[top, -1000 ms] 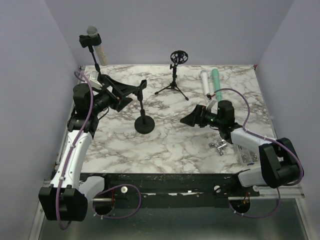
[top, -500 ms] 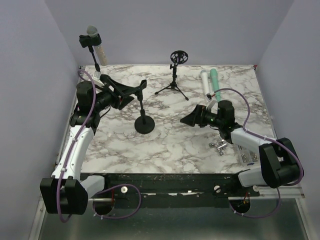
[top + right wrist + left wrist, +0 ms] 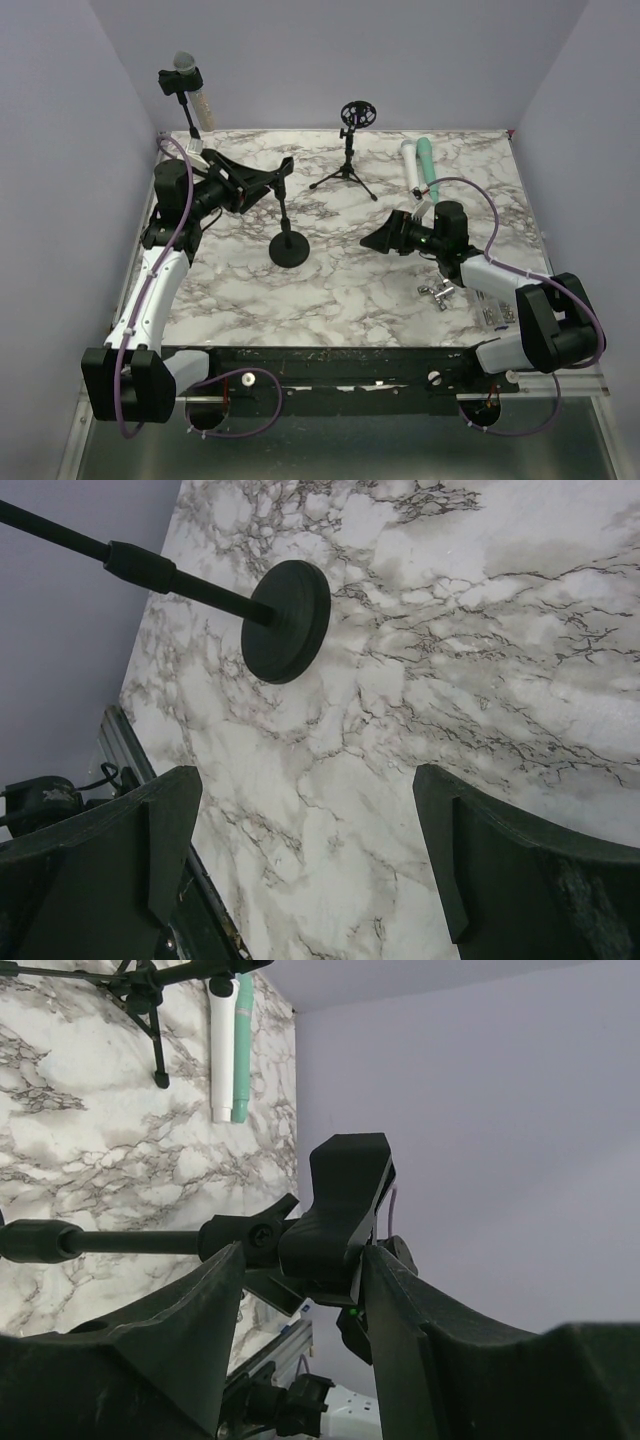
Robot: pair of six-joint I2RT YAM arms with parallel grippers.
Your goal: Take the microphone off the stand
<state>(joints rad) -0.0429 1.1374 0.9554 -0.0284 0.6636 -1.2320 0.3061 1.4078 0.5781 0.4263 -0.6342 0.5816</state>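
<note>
A black stand with a round base [image 3: 290,250] rises mid-table; its black clip [image 3: 340,1200] holds no microphone. My left gripper [image 3: 278,172] has closed in on that clip, and in the left wrist view [image 3: 300,1250] both fingers lie against the clip and its joint. A grey-headed microphone [image 3: 184,68] sits in a clip on a second stand at the back left, apart from both grippers. My right gripper [image 3: 372,240] is open and empty, low over the marble right of the round base [image 3: 287,620]; it also shows in the right wrist view [image 3: 305,850].
A small tripod stand with a ring mount [image 3: 350,150] stands at the back centre. A white microphone [image 3: 410,165] and a teal one [image 3: 430,160] lie at the back right. Small metal parts [image 3: 437,293] lie near the right arm. Walls enclose the table.
My left arm has shifted slightly, and its fingers have narrowed around the stand's clip. The right arm has barely moved.
</note>
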